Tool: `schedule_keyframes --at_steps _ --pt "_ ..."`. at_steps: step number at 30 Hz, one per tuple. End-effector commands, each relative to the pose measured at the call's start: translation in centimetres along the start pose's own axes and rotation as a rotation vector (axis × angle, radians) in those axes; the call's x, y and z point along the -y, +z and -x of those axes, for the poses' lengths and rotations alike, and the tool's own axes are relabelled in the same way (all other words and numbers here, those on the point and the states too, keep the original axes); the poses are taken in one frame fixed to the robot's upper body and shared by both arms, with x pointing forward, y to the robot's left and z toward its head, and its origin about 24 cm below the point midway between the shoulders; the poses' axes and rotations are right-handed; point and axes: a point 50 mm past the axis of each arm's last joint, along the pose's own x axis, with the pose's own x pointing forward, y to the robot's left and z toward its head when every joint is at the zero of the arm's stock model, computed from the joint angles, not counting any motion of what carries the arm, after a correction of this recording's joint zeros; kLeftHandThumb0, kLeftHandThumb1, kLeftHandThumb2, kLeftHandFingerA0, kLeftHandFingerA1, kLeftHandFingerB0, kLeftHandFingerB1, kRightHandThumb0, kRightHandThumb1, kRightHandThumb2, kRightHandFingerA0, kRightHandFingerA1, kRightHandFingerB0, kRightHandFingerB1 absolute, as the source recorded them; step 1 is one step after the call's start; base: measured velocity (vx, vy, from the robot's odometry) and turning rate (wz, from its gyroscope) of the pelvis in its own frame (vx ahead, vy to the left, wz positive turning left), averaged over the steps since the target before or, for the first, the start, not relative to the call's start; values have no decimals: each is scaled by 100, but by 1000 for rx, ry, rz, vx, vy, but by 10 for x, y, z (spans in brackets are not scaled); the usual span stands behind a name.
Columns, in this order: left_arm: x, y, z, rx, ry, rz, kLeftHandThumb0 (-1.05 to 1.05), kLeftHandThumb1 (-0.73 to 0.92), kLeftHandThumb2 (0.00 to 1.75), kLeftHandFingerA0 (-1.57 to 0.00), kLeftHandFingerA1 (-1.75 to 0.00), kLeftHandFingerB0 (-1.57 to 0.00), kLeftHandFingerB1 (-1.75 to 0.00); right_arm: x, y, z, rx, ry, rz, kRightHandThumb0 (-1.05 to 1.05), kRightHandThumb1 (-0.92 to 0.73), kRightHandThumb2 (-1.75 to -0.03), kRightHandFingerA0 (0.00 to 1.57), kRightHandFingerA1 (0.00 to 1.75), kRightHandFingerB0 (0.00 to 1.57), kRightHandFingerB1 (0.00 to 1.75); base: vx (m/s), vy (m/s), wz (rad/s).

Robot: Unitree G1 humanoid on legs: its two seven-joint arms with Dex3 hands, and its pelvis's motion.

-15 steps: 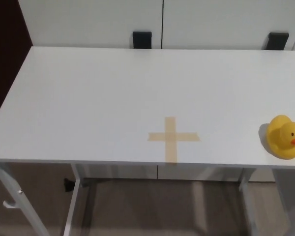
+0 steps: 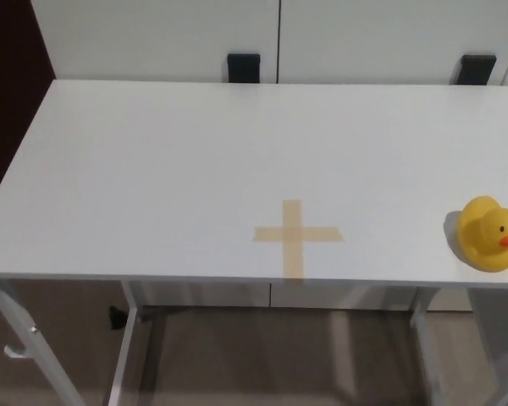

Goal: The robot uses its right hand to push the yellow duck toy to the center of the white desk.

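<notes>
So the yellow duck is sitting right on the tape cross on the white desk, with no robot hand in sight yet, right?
Not quite. The head view shows the yellow duck well away from the tape cross, off to the robot's right near the front right corner of the white desk. The rest holds: it sits on the desk, and no robot hand is in sight.
</notes>
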Motion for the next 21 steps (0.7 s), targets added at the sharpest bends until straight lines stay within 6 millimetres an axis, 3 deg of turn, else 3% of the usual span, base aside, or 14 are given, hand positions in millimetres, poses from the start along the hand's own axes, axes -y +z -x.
schedule_keyframes --at_steps 1,2,3,4,5,6,7,9,10,16,21 --pt "-6 2 0 37 21 -12 -11 70 68 -86 -63 -80 -59 -32 83 -24 259 59 -31 -97 -65 -104 39 65 31 58 0 0 0" --pt "-6 3 0 39 20 -10 -11 70 68 -86 -63 -80 -59 -38 90 -26 282 77 -31 -97 -65 -104 39 65 31 58 0 0 0" --pt "-6 2 1 39 20 -6 -12 69 65 -88 -63 -80 -58 -51 106 -27 335 121 -32 -95 -84 -65 40 53 32 44 0 0 0" --pt "-7 2 1 39 20 -6 -12 69 65 -88 -63 -80 -58 -52 108 -27 338 124 -32 -95 -84 -65 40 53 32 44 0 0 0" --pt "-5 1 1 37 19 -5 -13 68 65 -87 -63 -79 -58 -58 115 -27 363 146 -30 -96 -71 -83 34 45 27 39 0 0 0" --pt "-5 1 1 36 18 -4 -13 68 65 -87 -63 -79 -58 -61 119 -27 374 155 -29 -96 -71 -83 34 45 27 39 18 -6 10" --pt "-4 1 1 40 14 -11 -11 68 68 -87 -65 -79 -58 -82 134 -26 425 227 -37 -74 -90 -68 27 33 22 28 18 -6 7" --pt "-3 0 1 34 15 -10 -12 69 64 -89 -65 -81 -57 -103 148 -23 463 287 -48 -73 -91 -68 25 34 21 30 8 -3 4" --pt "-3 0 1 34 15 -10 -12 69 64 -89 -65 -81 -57 -103 148 -23 463 287 -48 -73 -91 -68 25 34 21 30 0 0 0" --pt "-2 -4 2 17 22 9 -12 71 68 -87 -66 -82 -59 -155 164 -17 467 394 -29 -85 -92 -73 23 41 20 32 0 0 0" --pt "0 -3 1 24 18 -1 -13 70 64 -89 -64 -81 -57 -179 161 -12 469 449 19 -84 -92 -74 24 44 18 35 0 0 0"
